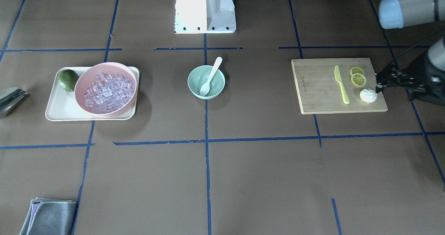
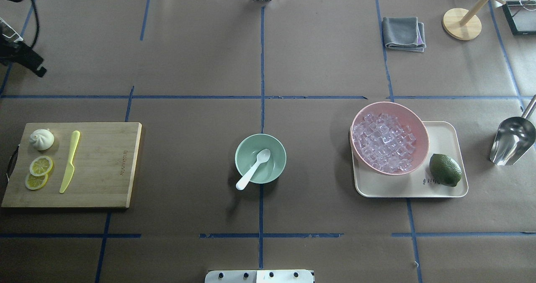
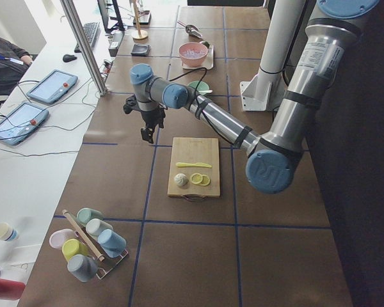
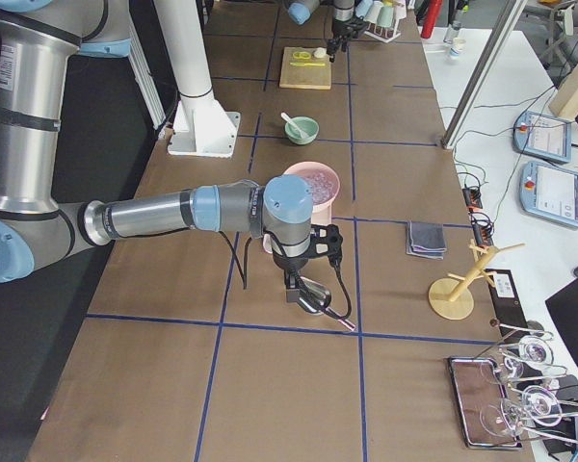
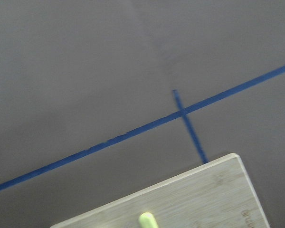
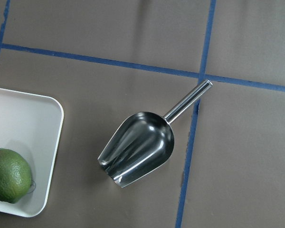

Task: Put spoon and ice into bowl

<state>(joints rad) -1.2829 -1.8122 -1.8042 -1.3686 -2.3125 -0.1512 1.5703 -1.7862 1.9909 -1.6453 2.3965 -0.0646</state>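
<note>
The grey cloth (image 1: 52,217) lies nearest. The spoon (image 2: 253,171) rests in the bowl (image 2: 242,155), handle slanting toward the robot's left. The right arm's jaws are wide open; the left arm's are open too, though I cannot tell how wide.

Overhead and front views face each other steeply above the desk (image 2: 188,65), both sharing the bowl (image 2: 276,165); wrist cameras look close down beneath their jaws

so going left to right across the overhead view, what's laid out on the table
wooden cutting board → pale mint-green round bowl holding the white plastic spoon → wide pink bowl full of clear ice cubes → dark green lime → shiny steel scoop
</note>
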